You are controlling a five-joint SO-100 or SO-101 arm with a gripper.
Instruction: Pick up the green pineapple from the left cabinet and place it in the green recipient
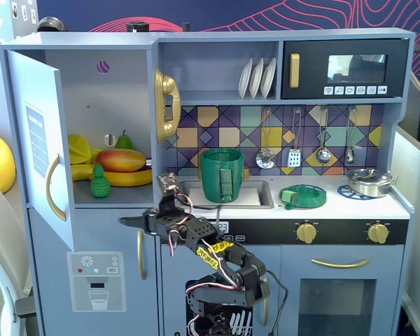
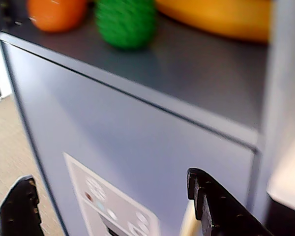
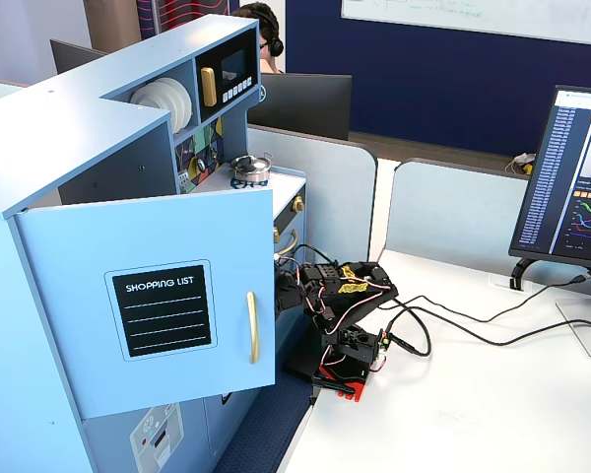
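Observation:
The green pineapple stands upright at the front of the shelf in the open left cabinet, beside a mango and a banana. In the wrist view it sits at the top, above and beyond the shelf's front edge. My gripper hangs below shelf level, in front of the lower door, pointing left in the fixed view. In the wrist view the gripper is open and empty. The green recipient stands upright in the sink, right of the cabinet.
The cabinet door is swung open to the left and shows its shopping-list face in the other fixed view. A mango, banana and pear share the shelf. A low green dish and silver pot sit on the counter.

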